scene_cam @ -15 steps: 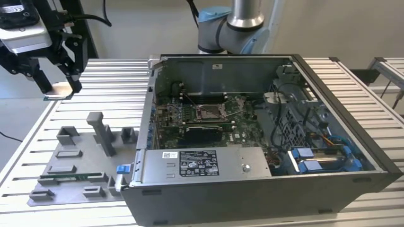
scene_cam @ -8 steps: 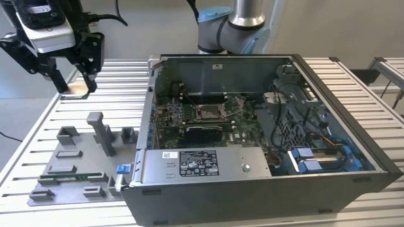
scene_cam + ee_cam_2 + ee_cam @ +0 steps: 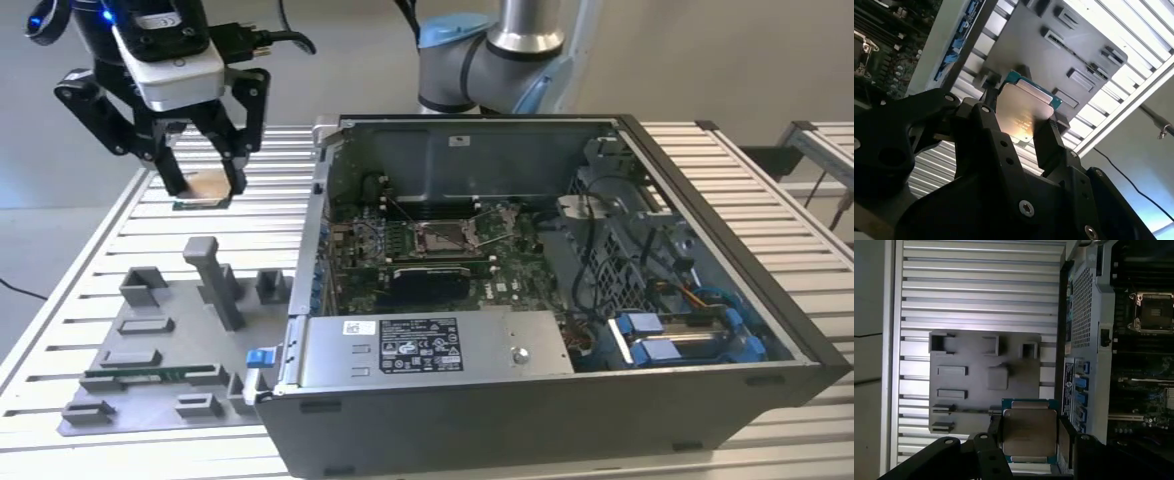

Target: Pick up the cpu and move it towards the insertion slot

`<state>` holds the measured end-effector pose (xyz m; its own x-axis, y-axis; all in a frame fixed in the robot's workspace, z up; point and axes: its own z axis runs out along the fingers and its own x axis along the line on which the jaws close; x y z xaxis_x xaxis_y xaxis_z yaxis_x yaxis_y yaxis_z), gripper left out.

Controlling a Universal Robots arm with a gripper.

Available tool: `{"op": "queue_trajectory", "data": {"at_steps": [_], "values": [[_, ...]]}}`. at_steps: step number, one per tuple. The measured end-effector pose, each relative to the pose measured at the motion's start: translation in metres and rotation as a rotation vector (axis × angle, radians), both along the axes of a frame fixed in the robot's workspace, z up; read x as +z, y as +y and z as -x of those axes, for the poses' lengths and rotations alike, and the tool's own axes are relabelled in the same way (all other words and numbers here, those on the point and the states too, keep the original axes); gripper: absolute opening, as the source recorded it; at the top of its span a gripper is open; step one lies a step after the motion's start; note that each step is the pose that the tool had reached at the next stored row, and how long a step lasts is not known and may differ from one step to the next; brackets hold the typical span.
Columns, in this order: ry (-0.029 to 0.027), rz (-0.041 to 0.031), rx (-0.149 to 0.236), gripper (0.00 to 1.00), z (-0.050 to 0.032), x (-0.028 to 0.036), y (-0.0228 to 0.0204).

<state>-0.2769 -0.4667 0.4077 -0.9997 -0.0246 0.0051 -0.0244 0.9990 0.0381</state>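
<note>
Exterior view first: my gripper (image 3: 206, 185) hangs over the slatted table (image 3: 107, 235), off the exterior view's left of the open computer case (image 3: 534, 400). Its jaws are drawn in narrow and clamp the cpu (image 3: 204, 189) between them. In the first wrist view the pads (image 3: 1064, 440) bear on two opposite edges of the chip (image 3: 1029, 432), leaving the silvery lid bare. That is the right hold, I judge: the part is light, stiff and thin, with a smooth lid that would slip under a flat pinch and a delicate underside best left untouched. It looks lifted clear of the table, though I cannot be sure of the gap.

The insertion slot (image 3: 445, 238) lies well apart, down on the green board inside the case. The case's side wall (image 3: 320, 190) stands between chip and slot, with its rim at about chip height. Above the table the air is free. The grey tray (image 3: 147, 345) with its tall post (image 3: 216, 280) sits nearer the camera.
</note>
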Motion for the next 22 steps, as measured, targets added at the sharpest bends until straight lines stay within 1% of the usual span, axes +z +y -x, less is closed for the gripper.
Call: {"op": "queue_trajectory", "data": {"at_steps": [9, 22], "values": [[0.0008, 0.0001, 0.0, 0.0, -0.0377, 0.0, 0.0002], [0.001, 0.001, 0.0, 0.0, -0.0782, 0.0, 0.0009]]}}
